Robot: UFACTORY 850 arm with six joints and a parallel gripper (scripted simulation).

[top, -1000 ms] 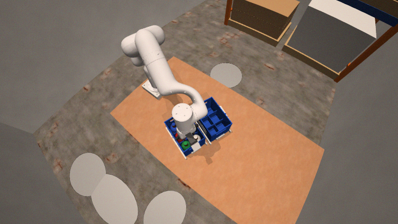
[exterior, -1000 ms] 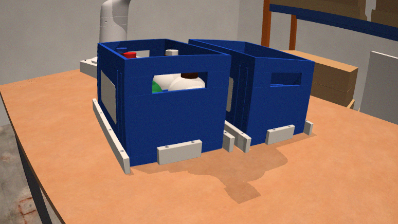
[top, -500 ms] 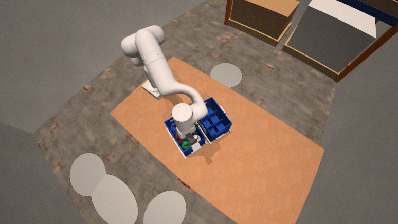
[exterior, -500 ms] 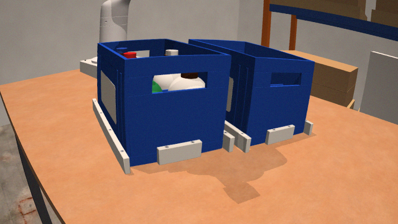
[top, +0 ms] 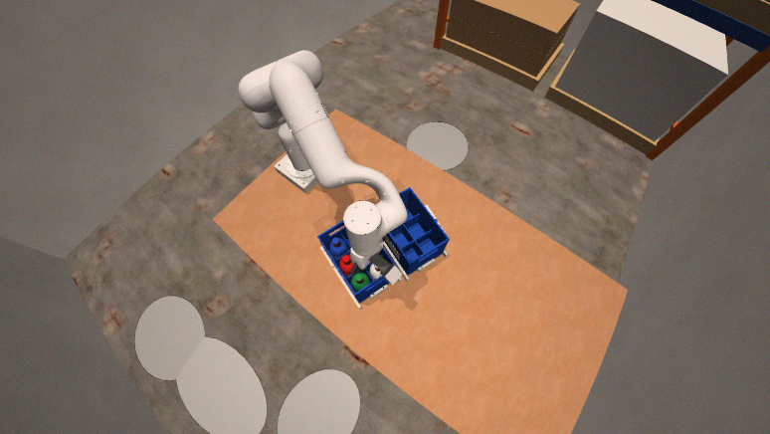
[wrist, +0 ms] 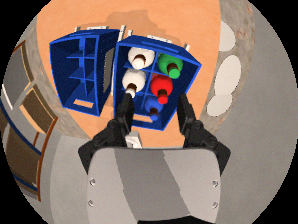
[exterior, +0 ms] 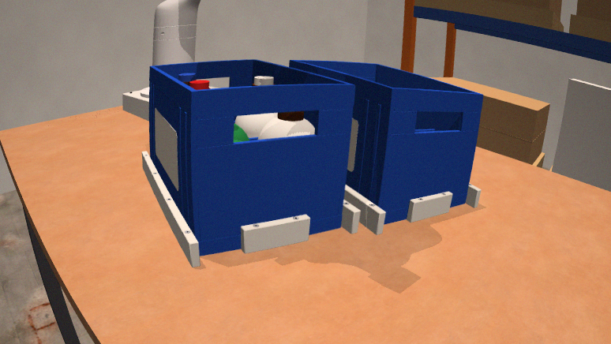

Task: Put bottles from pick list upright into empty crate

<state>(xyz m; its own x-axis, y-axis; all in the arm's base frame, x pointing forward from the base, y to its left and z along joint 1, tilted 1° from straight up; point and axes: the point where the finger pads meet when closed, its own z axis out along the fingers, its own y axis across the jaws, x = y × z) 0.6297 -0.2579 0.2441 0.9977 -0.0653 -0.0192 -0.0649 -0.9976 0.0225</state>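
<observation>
The end effector (wrist: pixel 153 106) is hanging released and empty above the full crate (exterior: pixel 273 179), so nothing is yet standing in the empty crate (exterior: pixel 427 140) beside it on the tabletop (exterior: pixel 491 278); every ordered bottle appears still to be moved. The red-capped (wrist: pixel 161 86), green-capped (wrist: pixel 170 66) and white bottles (wrist: pixel 135 82) are sitting in tight compartments, leaving little room between dividers and walls. The pick list is not showing legibly.

Grey walls (exterior: pixel 64 50), mottled floor (top: pixel 161 226) — orange-posted shelving (exterior: pixel 408 38), cardboard boxes (exterior: pixel 504 124)
</observation>
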